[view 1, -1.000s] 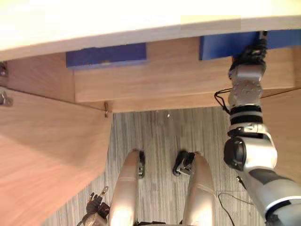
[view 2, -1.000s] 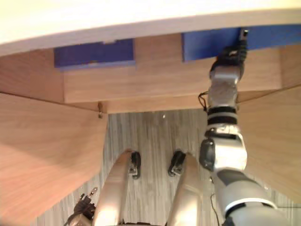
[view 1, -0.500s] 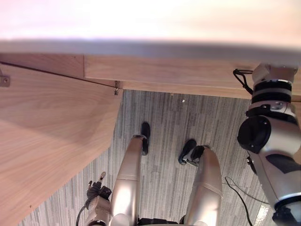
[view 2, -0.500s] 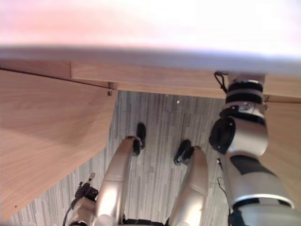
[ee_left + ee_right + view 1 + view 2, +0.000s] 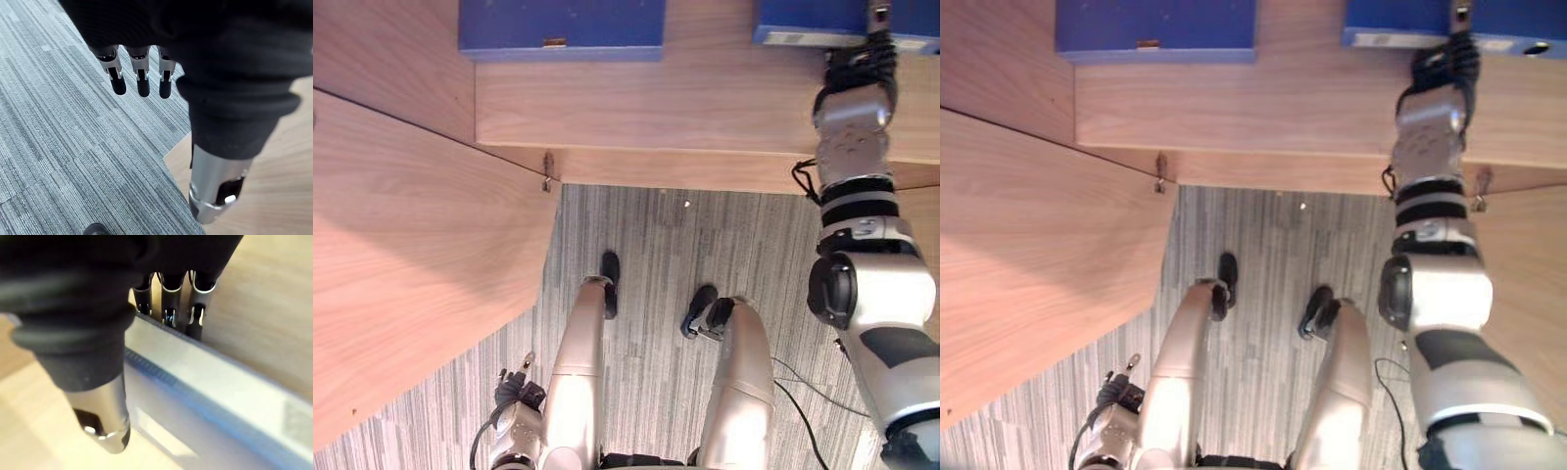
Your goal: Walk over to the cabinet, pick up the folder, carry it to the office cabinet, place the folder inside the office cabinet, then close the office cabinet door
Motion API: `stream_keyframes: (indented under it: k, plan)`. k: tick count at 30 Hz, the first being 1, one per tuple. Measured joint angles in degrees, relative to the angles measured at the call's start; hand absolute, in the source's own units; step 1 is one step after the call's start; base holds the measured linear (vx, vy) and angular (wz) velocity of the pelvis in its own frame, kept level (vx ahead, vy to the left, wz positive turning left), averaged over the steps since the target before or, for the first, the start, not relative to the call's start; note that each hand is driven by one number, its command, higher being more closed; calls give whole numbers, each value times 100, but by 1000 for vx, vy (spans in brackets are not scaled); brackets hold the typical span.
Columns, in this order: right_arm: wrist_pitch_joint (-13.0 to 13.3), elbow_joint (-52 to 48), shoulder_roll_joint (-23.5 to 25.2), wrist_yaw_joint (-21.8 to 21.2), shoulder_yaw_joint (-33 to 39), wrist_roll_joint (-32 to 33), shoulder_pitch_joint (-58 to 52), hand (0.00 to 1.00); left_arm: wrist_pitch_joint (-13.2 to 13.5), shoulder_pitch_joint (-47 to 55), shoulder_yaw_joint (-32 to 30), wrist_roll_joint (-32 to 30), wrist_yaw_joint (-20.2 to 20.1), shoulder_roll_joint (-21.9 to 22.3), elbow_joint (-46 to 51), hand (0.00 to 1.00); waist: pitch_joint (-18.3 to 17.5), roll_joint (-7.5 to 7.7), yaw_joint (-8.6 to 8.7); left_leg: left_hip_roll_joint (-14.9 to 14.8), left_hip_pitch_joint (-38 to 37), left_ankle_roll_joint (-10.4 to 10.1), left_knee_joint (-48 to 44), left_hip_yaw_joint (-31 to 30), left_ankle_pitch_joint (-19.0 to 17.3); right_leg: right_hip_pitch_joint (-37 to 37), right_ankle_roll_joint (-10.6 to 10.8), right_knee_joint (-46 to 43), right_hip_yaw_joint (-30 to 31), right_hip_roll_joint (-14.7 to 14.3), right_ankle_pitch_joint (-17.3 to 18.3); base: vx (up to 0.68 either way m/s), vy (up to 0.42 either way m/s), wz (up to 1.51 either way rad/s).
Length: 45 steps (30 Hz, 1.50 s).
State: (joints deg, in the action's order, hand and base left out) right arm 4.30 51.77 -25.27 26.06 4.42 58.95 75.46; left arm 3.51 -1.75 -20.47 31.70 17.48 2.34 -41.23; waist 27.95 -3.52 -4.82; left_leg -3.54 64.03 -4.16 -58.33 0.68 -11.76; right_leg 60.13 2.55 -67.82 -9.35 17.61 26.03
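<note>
Progress: pickup or placing, hard to judge which; doors stand open, so closing is certainly left.
Door (image 5: 421,284): open wooden panel, left of frame.
Left hand (image 5: 142,81): lower left, over the carpet, fingers relaxed, empty.
Second folder (image 5: 563,24): blue, upper left on the shelf (image 5: 705,108), cut by the top edge.
Folder (image 5: 803,20): blue, upper right, also cut off.
Right hand (image 5: 857,69): upper right, on the folder's edge; grip cannot be told.

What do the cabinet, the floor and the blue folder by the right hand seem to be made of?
Cabinet: light wood or wood-look laminate, matte, grain lines showing. Floor: grey carpet, fine striped pile. Blue folder: smooth, slightly glossy, probably plastic or coated card; unclear which.
</note>
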Motion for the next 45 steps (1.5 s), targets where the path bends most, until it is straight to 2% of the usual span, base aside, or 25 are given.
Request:
stream_keyframes:
  k: [5,10,15,16,17,20,21,23,25,26,27,28,29,30,32,34,35,37,40,41,42,45]
  plan:
    - [-297,0,199,-528,-292,-621,-227,0,-1,-62,-2,-182,-69,-47,-51,0,0,1,-21,-185,1,13,-340,101,-175,86,34,-214,195,-166,19,-58,-11,-28]
    - [-319,15,181,-874,-399,-999,-437,0,-30,-167,2,-301,-170,-102,-170,0,-3,2,-24,-246,-10,4,-436,147,-215,93,56,-253,246,-205,-2,-63,-1,-10]
    - [-337,-7,167,-1198,-897,-1896,-600,0,-20,-210,1,-381,-279,-143,-274,0,-16,14,-38,-391,-109,52,-331,206,-180,24,24,-15,259,-359,-176,-7,13,-18]
    - [-357,-48,134,-1308,-1133,-2308,-728,0,-13,-228,9,-449,-332,-167,-326,0,-18,19,-17,-391,-208,58,-238,227,-159,-55,28,81,258,-365,-225,18,28,-8]
    - [-384,-118,113,-1466,-1393,-2997,-914,0,-12,-227,10,-513,-382,-180,-346,0,-20,25,9,-392,-327,68,-124,246,-127,-178,38,200,244,-373,-270,20,28,-5]
    - [-408,-533,80,-1682,-1804,-4222,-1453,0,29,-192,19,-610,-442,-269,-391,0,-56,100,56,-407,-610,65,202,301,-46,-434,5,535,220,-424,-398,36,26,-11]
    - [-400,-773,80,-1836,-2101,-5086,-1708,0,46,-173,41,-692,-503,-334,-396,0,-71,145,58,-484,-818,71,453,360,20,-640,-47,851,198,-518,-551,45,34,-23]
    - [-399,-949,85,-1947,-2451,-5775,-1942,0,50,-132,127,-749,-577,-435,-425,0,-114,221,61,-501,-1045,63,739,418,107,-827,-63,1139,186,-565,-675,56,44,-18]
    - [-397,-1173,204,-2123,-2884,-6827,-2384,0,52,-123,144,-869,-678,-521,-451,0,-174,337,71,-513,-1459,62,1224,510,255,-1209,-64,1631,149,-623,-853,69,40,-11]
    - [-398,-1175,270,-2197,-3015,-7130,-2481,0,52,-124,144,-885,-692,-540,-469,0,-190,362,74,-522,-1565,62,1353,527,292,-1318,-62,1774,133,-648,-906,90,45,-18]
    - [-433,-1132,498,-2254,-3181,-7841,-2749,0,52,-128,132,-970,-740,-586,-545,0,-229,427,73,-555,-1834,53,1646,569,379,-1588,-62,2121,86,-720,-1037,77,36,-15]
    - [-447,-1133,608,-2281,-3195,-8072,-2872,0,52,-127,129,-980,-763,-596,-546,0,-234,439,73,-576,-1947,48,1760,573,404,-1728,-67,2278,54,-760,-1091,78,36,-16]
    - [-604,-909,821,-2479,-3403,-8654,-3106,0,43,-128,122,-1002,-784,-605,-561,0,-273,506,72,-579,-2193,46,2016,628,474,-1952,-68,2543,17,-775,-1174,64,27,-11]
    - [-704,-752,952,-2553,-3509,-8909,-3270,0,42,-132,122,-1026,-787,-605,-552,0,-288,533,50,-576,-2326,40,2143,658,512,-2073,-61,2663,7,-784,-1214,101,38,-9]
    - [-1018,-231,1455,-2812,-3740,-9804,-4059,0,14,-134,112,-1115,-793,-560,-548,0,-289,537,0,-586,-2819,26,2520,718,577,-2571,-43,3117,-30,-849,-1337,126,41,-11]
    - [-1128,-87,1762,-2971,-3810,-10141,-4615,0,-29,-147,98,-1200,-793,-481,-540,0,-288,541,4,-592,-3161,22,2735,830,594,-2857,-19,3320,-43,-858,-1393,110,34,-21]
    - [-1162,-5,1914,-3034,-3821,-10290,-4844,0,-42,-161,104,-1233,-793,-454,-535,0,-290,542,63,-598,-3396,19,2856,887,601,-3062,-17,3448,-47,-873,-1422,113,28,-23]
    - [-1221,55,2064,-3036,-3793,-10320,-5151,0,-63,-229,150,-1346,-796,-371,-533,0,-295,545,90,-657,-3802,-20,3094,948,630,-3472,-10,3737,-51,-967,-1497,98,5,-21]
    - [-1331,233,2359,-2996,-3404,-10240,-5655,0,-71,-252,288,-1613,-832,-363,-526,0,-469,670,102,-687,-4355,-108,3567,987,789,-3961,-17,4099,-127,-1056,-1546,75,-45,-7]
    - [-1332,369,2478,-2934,-2976,-10014,-5974,0,-91,-239,355,-1771,-861,-303,-556,0,-706,704,115,-732,-4505,-161,3737,983,841,-4120,-55,4275,-156,-1139,-1586,84,-80,0]
    - [-1323,455,2536,-2887,-2769,-9791,-6084,0,-91,-226,349,-1866,-863,-243,-558,0,-798,711,112,-757,-4556,-171,3770,984,846,-4192,-71,4352,-172,-1174,-1605,102,-74,-2]
    - [-1192,650,2737,-2402,-1390,-8284,-6729,0,-85,-149,489,-2460,-899,76,-682,0,-1214,692,196,-840,-5050,-224,3929,1063,833,-4749,-66,4689,-180,-1309,-1656,108,-49,-9]
